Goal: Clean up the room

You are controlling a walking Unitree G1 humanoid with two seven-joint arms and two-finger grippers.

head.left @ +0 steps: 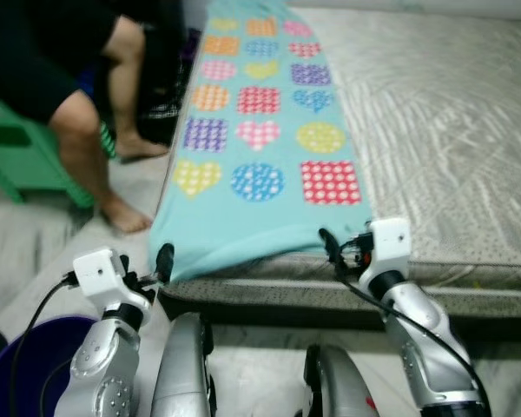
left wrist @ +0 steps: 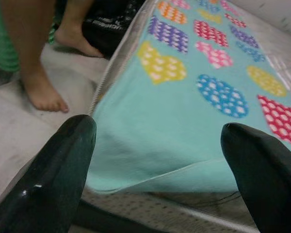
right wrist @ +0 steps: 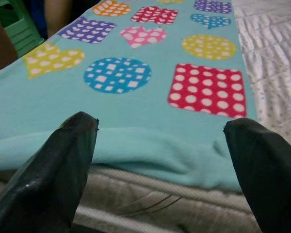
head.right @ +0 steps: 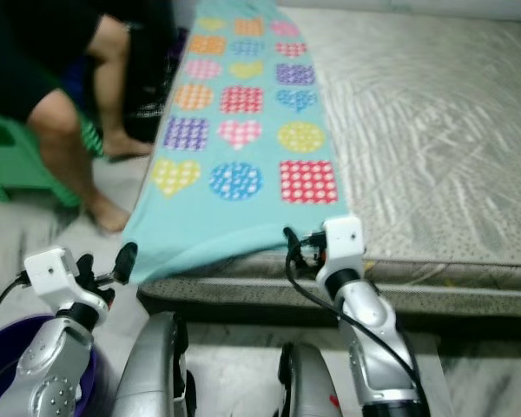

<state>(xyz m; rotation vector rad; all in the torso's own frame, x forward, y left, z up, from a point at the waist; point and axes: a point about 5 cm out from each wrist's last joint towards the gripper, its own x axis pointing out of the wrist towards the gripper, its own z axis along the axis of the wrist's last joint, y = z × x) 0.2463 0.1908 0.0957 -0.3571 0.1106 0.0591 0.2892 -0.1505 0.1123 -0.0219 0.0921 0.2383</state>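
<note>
A turquoise blanket (head.left: 260, 165) printed with coloured hearts, circles and squares lies in a long strip on the grey mattress (head.left: 443, 130), its near hem hanging over the mattress edge. My left gripper (head.left: 163, 261) is open just short of the blanket's near left corner (left wrist: 104, 182). At the hem's right end my right gripper (head.left: 330, 246) is open too, with the hem (right wrist: 155, 155) between and beyond its fingers. Neither gripper holds the cloth.
A person sits on a green stool (head.left: 22, 161) at the left, bare feet (head.left: 126, 215) on the floor close to the mattress corner. A purple tub (head.left: 26, 369) stands at my lower left. Dark bags (head.left: 161, 113) lie beside the mattress.
</note>
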